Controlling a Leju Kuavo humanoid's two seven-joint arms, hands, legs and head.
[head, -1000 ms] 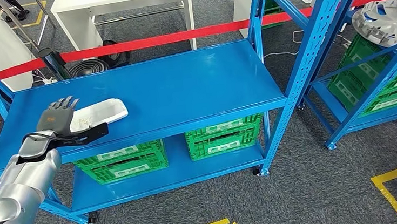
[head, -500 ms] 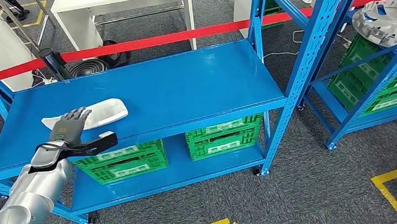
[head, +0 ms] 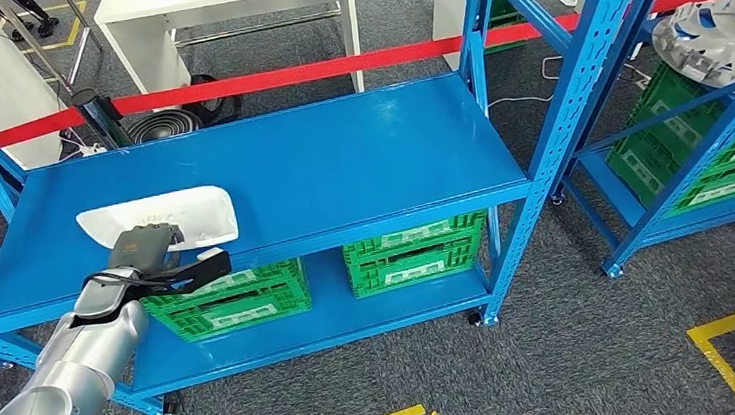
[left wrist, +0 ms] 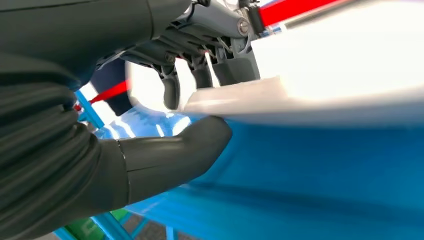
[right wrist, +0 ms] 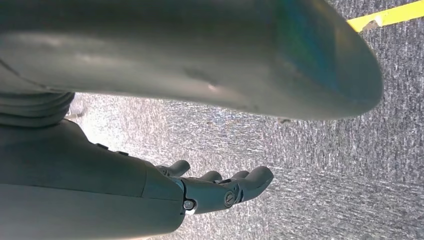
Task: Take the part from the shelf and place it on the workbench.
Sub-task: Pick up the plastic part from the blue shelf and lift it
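Observation:
The part is a white shallow tray-like piece on the left of the blue shelf. My left hand is at its near edge. In the left wrist view its dark fingers curl over the part's white edge, and the thick thumb lies underneath. The hand grips that edge. My right hand hangs over the grey carpet with its fingers loosely extended, holding nothing.
Green crates sit on the shelf's lower level. A red barrier tape runs behind it, with a white table beyond. A second blue rack at the right carries a silver wheel cover.
My left hand drew back from over the part to its near edge and closed on it. The part now shows most of its upper face.

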